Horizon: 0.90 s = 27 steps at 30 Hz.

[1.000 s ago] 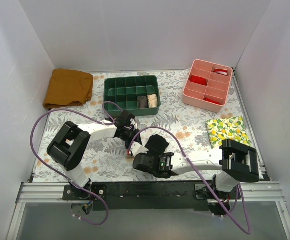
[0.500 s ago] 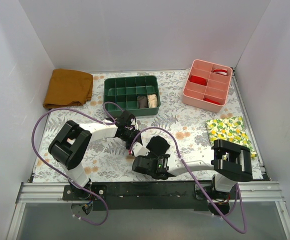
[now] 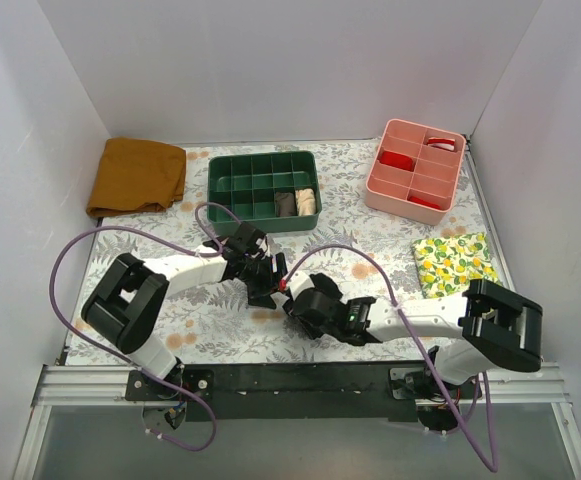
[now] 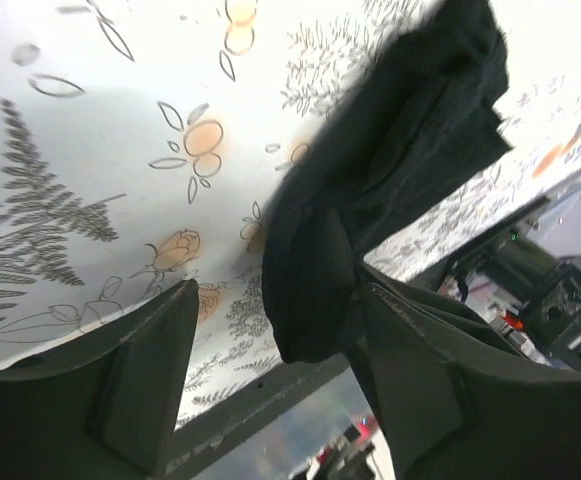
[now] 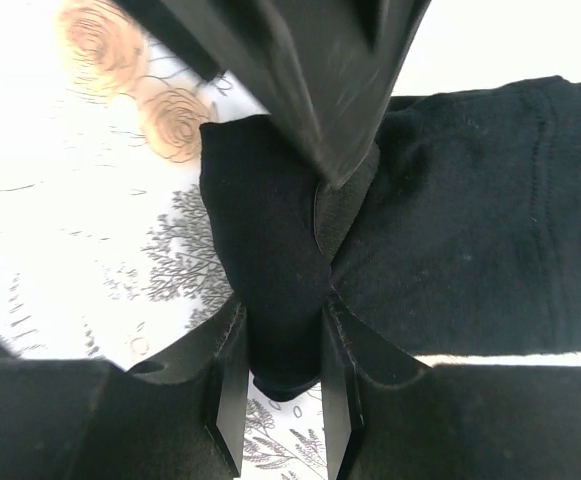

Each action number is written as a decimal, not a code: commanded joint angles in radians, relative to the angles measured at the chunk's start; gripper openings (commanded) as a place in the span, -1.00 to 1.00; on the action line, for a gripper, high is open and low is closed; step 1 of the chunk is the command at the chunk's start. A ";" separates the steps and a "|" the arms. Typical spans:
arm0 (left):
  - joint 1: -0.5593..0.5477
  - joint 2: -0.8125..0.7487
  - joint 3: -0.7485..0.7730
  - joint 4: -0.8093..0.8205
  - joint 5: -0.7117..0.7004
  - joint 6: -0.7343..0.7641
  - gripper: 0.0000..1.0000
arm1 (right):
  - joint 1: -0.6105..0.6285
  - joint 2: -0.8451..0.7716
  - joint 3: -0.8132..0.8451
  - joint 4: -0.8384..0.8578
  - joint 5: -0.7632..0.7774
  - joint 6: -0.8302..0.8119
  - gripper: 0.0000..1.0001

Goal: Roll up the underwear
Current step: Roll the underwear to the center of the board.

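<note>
While right claw (image 5: 282,345) pinches underwear (image 5: 470,250) | left claw (image 4: 275,315) spread astride it

High rear overhead view; both wrist views close above the same underwear (image 4: 390,170)

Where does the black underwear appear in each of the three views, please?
Top external: the underwear, centre, toward the near edge.
Left wrist: the underwear, centre to upper right.
Right wrist: the underwear, centre and right.
Shared landmark: the floral table cover beneath it.
</note>
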 commanded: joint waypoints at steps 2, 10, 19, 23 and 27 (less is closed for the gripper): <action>0.000 -0.101 -0.025 0.027 -0.140 -0.052 0.42 | -0.111 -0.038 -0.101 0.093 -0.402 0.023 -0.62; 0.018 -0.243 -0.111 0.072 -0.209 -0.069 0.68 | -0.231 -0.055 -0.149 0.156 -0.620 0.024 -0.60; 0.024 -0.390 -0.265 0.279 -0.097 -0.037 0.82 | -0.364 0.035 -0.158 0.231 -0.891 0.056 -0.61; 0.023 -0.421 -0.345 0.358 -0.028 -0.028 0.82 | -0.412 0.085 -0.118 0.197 -0.962 0.056 -0.62; 0.024 -0.440 -0.422 0.473 0.042 -0.020 0.82 | -0.453 0.129 -0.101 0.186 -1.045 0.055 -0.63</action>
